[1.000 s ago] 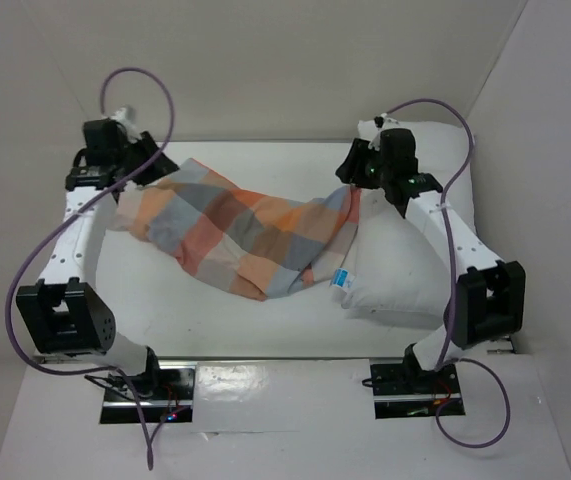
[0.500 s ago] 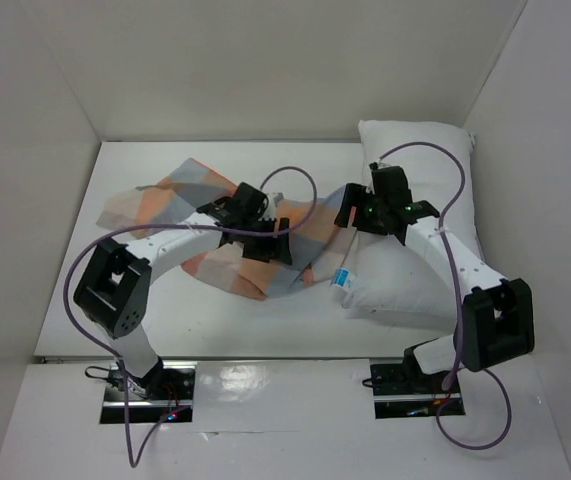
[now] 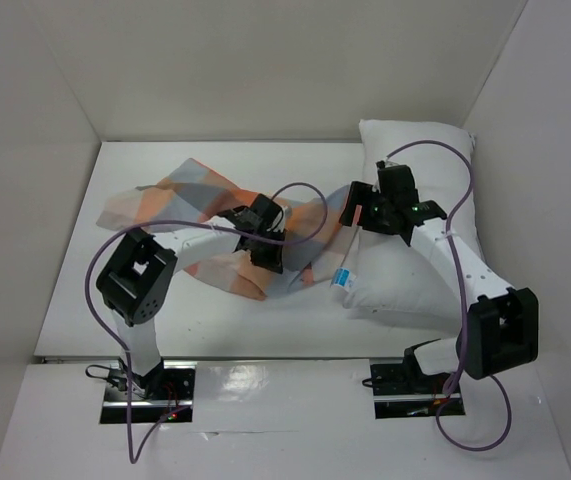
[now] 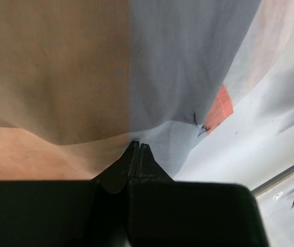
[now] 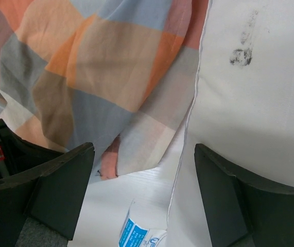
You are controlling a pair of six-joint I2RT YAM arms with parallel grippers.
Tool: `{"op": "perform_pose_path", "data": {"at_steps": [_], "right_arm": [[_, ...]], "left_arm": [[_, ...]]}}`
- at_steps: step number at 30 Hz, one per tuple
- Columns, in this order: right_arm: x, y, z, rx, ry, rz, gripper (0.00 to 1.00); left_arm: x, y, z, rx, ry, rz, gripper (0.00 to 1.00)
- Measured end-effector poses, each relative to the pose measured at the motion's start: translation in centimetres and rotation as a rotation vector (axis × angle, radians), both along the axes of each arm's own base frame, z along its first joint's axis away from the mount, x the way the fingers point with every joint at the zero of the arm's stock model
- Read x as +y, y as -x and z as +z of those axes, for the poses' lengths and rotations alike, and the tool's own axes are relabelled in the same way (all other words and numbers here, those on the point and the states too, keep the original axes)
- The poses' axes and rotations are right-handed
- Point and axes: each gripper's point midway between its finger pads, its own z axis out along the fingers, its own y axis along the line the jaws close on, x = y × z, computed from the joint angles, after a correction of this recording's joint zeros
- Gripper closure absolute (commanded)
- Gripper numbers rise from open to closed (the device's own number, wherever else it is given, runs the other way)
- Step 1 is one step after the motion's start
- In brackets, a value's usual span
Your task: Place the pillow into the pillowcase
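Left gripper (image 4: 138, 149) apparently pinches pillowcase (image 4: 110, 77); right gripper (image 5: 144, 149) gapes over pillow (image 5: 249, 103)

Bench (image 3: 70, 300): white, matte; seen left of and nearer than the left jaws, and again below the right jaws in the wrist view. Back wall (image 3: 285, 70): white, beyond both jaws. Left wall (image 3: 15, 220) outboard of the left jaws, right wall (image 3: 555, 200) outboard of the right jaws.
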Motion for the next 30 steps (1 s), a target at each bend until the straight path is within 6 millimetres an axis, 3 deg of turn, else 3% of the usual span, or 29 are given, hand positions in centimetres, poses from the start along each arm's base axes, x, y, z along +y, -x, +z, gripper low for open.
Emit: {"op": "perform_pose_path", "data": {"at_steps": [4,10,12,13,14,16,18,19,24,27,30], "right_arm": [[0.2,0.2,0.3,-0.004,-0.007,0.015,0.15],[2.1,1.0,0.4,0.002,-0.036,0.085,0.18],[2.7,1.3,0.3,0.008,-0.054,0.081,0.19],[2.4,1.3,0.2,0.009,-0.067,0.061,0.19],[1.7,1.3,0.1,0.011,-0.076,0.030,0.19],[-0.6,1.5,0.1,0.003,-0.085,-0.053,0.19],[-2.9,1.7,1.6,-0.048,-0.083,-0.141,0.19],[-3.6,1.7,2.6,-0.082,-0.079,-0.170,0.19],[-6.4,2.7,7.1,-0.242,-0.040,-0.291,0.19],[-7.4,3.0,7.7,-0.264,-0.023,-0.340,0.19],[-7.8,3.1,7.5,-0.254,-0.013,-0.365,0.19]], "left_arm": [[0.3,-1.6,1.5,-0.037,0.002,0.027,1.00],[4.0,-4.9,6.2,-0.095,0.057,0.126,0.98],[3.0,-5.7,8.5,-0.144,0.073,0.106,0.83],[1.8,-5.8,9.5,-0.170,0.082,0.084,0.70],[0.2,-5.4,10.3,-0.192,0.093,0.046,0.56],[-2.8,-4.0,10.9,-0.211,0.111,-0.029,0.38],[-5.0,-2.2,10.0,-0.193,0.110,-0.088,0.28],[-5.6,-1.4,9.2,-0.176,0.100,-0.108,0.28],[-5.7,-1.1,4.5,-0.122,-0.003,-0.103,0.31],[-5.1,-1.3,1.8,-0.100,-0.076,-0.089,0.39],[-4.7,-1.4,-0.1,-0.083,-0.130,-0.083,0.40]]}}
